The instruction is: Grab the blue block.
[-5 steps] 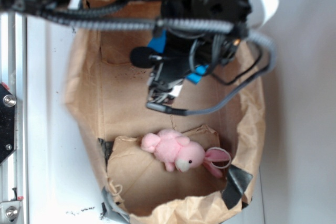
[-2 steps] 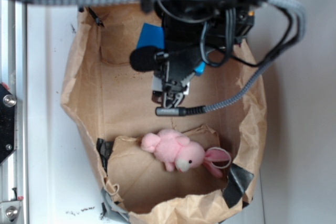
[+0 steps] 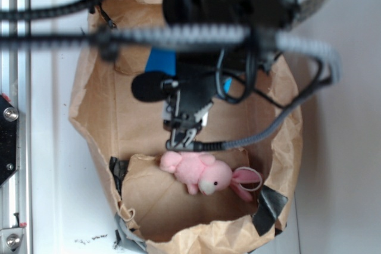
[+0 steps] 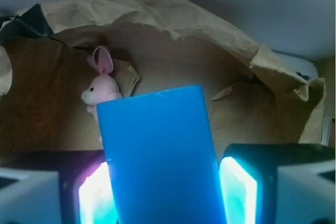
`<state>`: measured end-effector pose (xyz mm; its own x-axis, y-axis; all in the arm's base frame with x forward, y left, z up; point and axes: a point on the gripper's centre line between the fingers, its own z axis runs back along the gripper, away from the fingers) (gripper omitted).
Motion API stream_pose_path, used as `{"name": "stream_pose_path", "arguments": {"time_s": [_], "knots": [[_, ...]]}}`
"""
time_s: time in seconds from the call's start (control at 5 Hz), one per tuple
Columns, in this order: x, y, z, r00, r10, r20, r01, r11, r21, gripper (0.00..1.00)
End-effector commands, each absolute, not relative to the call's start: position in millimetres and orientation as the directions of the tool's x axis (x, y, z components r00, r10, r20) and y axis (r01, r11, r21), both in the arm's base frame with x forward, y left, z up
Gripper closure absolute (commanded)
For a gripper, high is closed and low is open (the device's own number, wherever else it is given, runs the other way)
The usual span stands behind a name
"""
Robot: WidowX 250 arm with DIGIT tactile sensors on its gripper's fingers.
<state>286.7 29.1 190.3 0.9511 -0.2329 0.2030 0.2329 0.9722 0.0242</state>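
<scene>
Blue block (image 4: 160, 156), flat, bright, rectangular

The blue block (image 4: 160, 156) fills the wrist view, a flat bright blue slab with a smooth, evenly lit face and a straight top edge tilting slightly up to the right. It stands lengthwise, running out of the bottom of the picture. From outside, only slivers of blue (image 3: 161, 62) show under the arm.

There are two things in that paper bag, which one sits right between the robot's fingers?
The blue block. It fills the gap between the two glowing fingers, while the pink bunny lies farther off, partly hidden behind the block.
</scene>
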Motion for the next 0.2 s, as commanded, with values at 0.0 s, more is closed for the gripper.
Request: {"name": "stream_pose_path", "arguments": {"time_s": [0.0], "knots": [[279.1, 21.3, 214.1, 0.913, -0.311, 0.264, 0.307, 0.950, 0.056, 1.00]]}}
